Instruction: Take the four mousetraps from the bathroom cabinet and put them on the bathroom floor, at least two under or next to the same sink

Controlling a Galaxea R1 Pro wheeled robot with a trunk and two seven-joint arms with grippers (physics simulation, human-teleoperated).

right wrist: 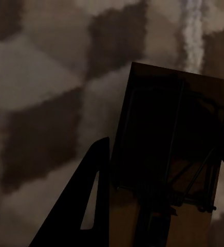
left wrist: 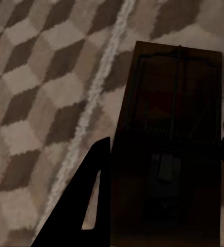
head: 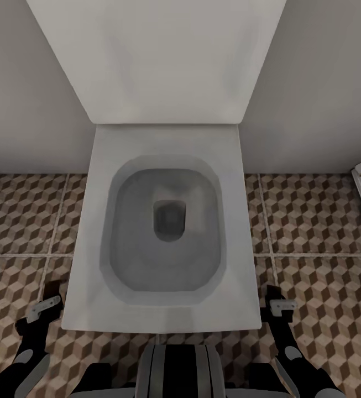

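Both grippers (head: 43, 309) (head: 283, 307) flank toilet (head: 163, 232), (seemingly) gripping mousetraps (left wrist: 168, 144) (right wrist: 168, 154).

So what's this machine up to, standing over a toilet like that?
It is carrying mousetraps. The robot faces a white toilet on the patterned bathroom floor, with one arm lowered on each side of the bowl. Its left pincer is shut on a dark-brown mousetrap, seen between its fingers in the left wrist view. The right pincer grips a second mousetrap the same way. Both traps hang above the tiles, not yet set down.
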